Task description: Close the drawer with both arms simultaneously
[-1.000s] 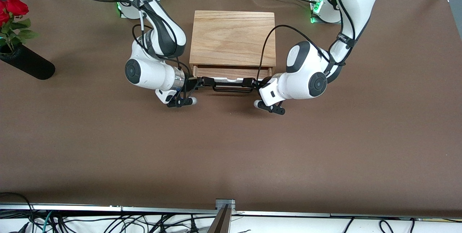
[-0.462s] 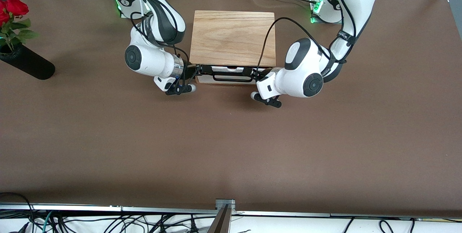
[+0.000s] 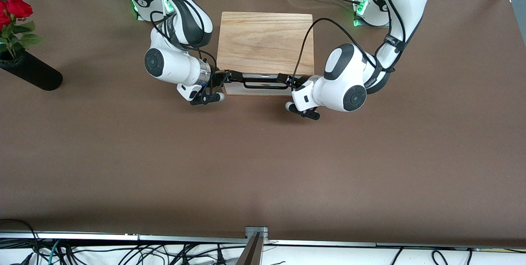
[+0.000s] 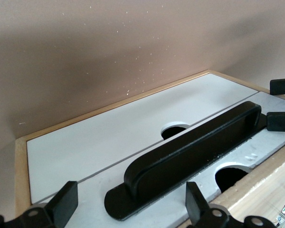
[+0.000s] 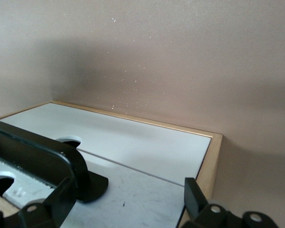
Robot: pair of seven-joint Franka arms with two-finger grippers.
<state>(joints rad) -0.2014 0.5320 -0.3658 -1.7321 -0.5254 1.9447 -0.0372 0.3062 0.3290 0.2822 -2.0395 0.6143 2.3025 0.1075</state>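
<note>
The drawer's white front (image 4: pixel 99 187) sits pushed into the light-oak casing (image 3: pixel 265 39), with no wood interior showing. Its black bar handle (image 3: pixel 265 84) also shows in the left wrist view (image 4: pixel 190 152) and the right wrist view (image 5: pixel 35 154). My left gripper (image 3: pixel 287 79) is open at the handle's end toward the left arm's side, and that end lies between its fingers (image 4: pixel 61 205). My right gripper (image 3: pixel 229 77) is open at the handle's other end, with its fingers (image 5: pixel 195 197) against the drawer front (image 5: pixel 137 199).
A second white panel (image 4: pixel 109 137) sits under the drawer in the same casing. A black vase (image 3: pixel 31 74) with red roses (image 3: pixel 16 8) lies at the right arm's end of the table. Cables hang from both wrists beside the casing.
Both grippers have moved toward the casing, pushing the drawer in. The strip of wood interior seen a second ago no longer shows.
</note>
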